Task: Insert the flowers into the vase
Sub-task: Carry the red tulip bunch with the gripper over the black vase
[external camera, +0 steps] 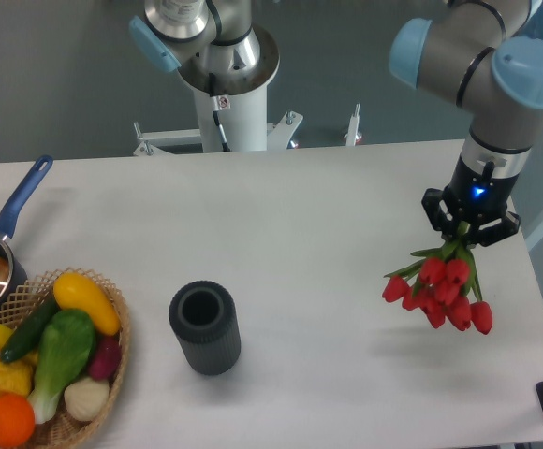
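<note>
Flowers [440, 292]: one bunch of about eight red closed tulip heads on short green stems, hanging heads-down and tilted toward the left, lifted above the right part of the table, well apart from the vase.
Table [328, 215]: one white surface carrying everything; a faint shadow of the bunch lies on it below the tulips.
Arm [482, 70]: one grey arm with light blue joint caps, reaching down from the upper right; a white base column stands behind the far table edge.
Basket [112, 374]: one wicker basket at the lower left corner, partly cut off by the picture edge.
Vegetables [61, 351]: about eight pieces in the basket, among them a yellow squash, a dark green cucumber, a pale green leafy piece, a purple-red one, a white bulb and an orange round one.
Pan [5, 224]: one pan with a blue handle at the left edge, just behind the basket, something brownish inside.
Vase [204, 327]: one dark grey ribbed cylinder, upright, round mouth open and empty, left of table centre, near the basket.
Gripper [465, 236]: one, black, with a blue light; its fingers are clenched on the green stems at the top of the bunch.
</note>
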{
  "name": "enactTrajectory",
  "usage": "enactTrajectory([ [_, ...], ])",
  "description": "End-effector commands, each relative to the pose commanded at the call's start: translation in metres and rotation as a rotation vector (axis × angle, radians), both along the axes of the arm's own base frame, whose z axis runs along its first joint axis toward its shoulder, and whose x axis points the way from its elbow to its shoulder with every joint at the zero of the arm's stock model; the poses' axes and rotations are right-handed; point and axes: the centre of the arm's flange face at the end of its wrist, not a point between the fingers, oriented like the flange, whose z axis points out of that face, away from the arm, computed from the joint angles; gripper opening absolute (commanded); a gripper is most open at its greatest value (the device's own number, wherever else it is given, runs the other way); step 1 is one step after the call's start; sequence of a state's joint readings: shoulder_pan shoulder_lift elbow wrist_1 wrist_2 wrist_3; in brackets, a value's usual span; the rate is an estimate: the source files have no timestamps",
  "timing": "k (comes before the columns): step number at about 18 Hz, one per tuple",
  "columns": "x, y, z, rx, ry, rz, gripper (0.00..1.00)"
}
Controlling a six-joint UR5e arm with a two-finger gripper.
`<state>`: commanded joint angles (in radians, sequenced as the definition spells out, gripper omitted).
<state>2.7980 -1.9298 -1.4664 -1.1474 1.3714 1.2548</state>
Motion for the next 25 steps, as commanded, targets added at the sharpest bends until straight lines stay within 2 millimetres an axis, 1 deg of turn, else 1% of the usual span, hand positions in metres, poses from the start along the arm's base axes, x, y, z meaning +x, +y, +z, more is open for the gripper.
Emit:
enactTrajectory([
  [2, 0.007, 0.006, 0.006, 0.005, 0.005, -0.007, 0.00],
  [5, 0.012, 0.011, 0.006, 0.005, -0.003, -0.016, 0.01],
  [8, 0.036, 0.013, 0.020, 0.026, -0.006, 0.030, 0.00],
  [9, 0.045, 0.017, 0.025, 0.050, -0.013, 0.045, 0.00],
  [11, 0.060, 0.027, 0.045, 0.141, -0.035, 0.067, 0.00],
  [13, 0.069, 0.035, 0.050, 0.248, -0.094, 0.079, 0.00],
  [14, 0.072, 0.040, 0.056, 0.321, -0.105, 0.060, 0.02],
  [17, 0.090, 0.048, 0.062, 0.473, -0.139, 0.025, 0.03],
  [18, 0.094, 0.050, 0.060, 0.508, -0.141, 0.012, 0.04],
  [20, 0.104, 0.055, 0.061, 0.613, -0.192, -0.019, 0.07],
  [21, 0.110, 0.058, 0.067, 0.682, -0.237, -0.032, 0.10],
  [22, 0.114, 0.062, 0.072, 0.738, -0.280, -0.037, 0.11],
  [24, 0.118, 0.065, 0.078, 0.785, -0.297, -0.062, 0.11],
  [25, 0.123, 0.071, 0.080, 0.801, -0.290, -0.087, 0.11],
])
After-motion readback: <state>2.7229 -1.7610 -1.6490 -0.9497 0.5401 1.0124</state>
